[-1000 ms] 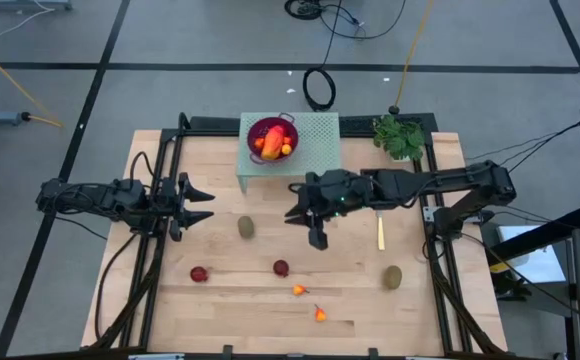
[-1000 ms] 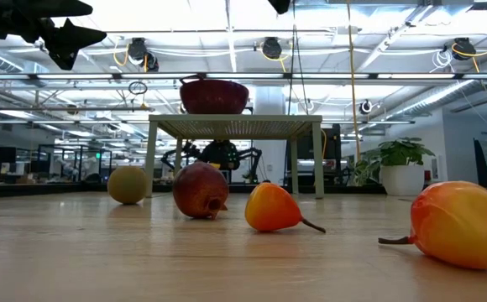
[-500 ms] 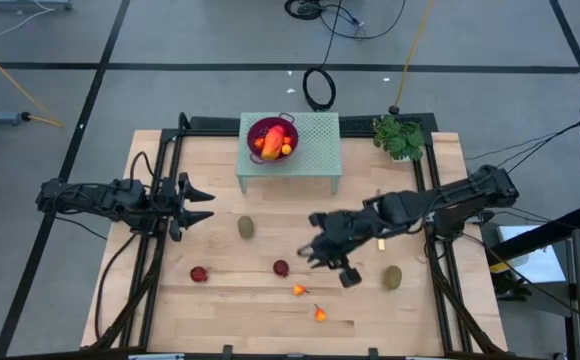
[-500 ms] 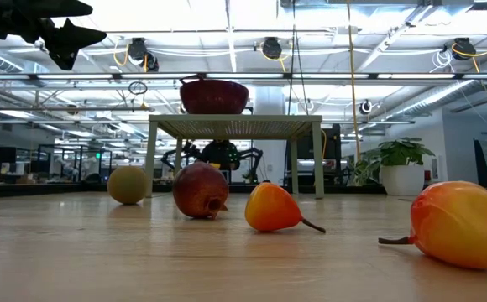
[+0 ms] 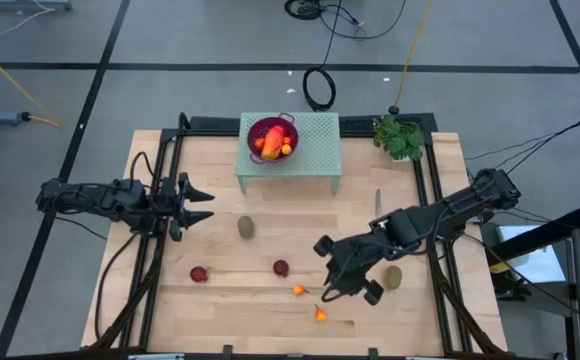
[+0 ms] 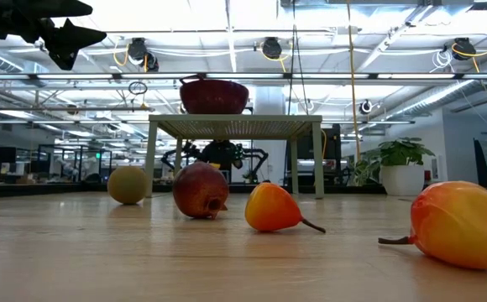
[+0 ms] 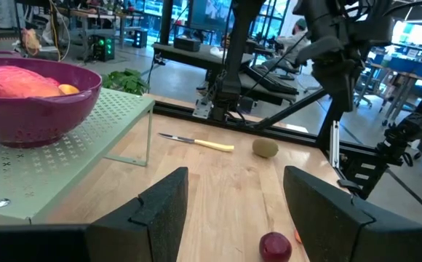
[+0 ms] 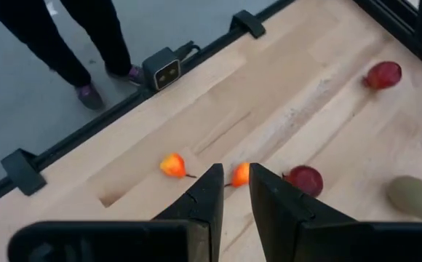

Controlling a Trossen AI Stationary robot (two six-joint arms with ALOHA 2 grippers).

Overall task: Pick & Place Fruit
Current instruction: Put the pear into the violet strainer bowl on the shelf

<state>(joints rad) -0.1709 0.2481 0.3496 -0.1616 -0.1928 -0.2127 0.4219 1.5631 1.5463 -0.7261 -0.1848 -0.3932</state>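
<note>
Now right tool (image 5: 345,278) has dropped beside orange-red fruit (image 5: 299,290).

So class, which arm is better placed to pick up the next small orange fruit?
Right. The right gripper hangs nearly shut beside the small orange fruit; the left gripper waits near the table's left edge.

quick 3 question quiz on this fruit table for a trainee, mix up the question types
1. True or false: the purple bowl sits on the green stand.
2. Count: how many fruits lie loose on the table in the high view?
3. Short answer: which gripper is nearer the two small orange fruits?

Key
1. True.
2. Six.
3. The right gripper, its jaws a little apart and holding nothing.
</note>
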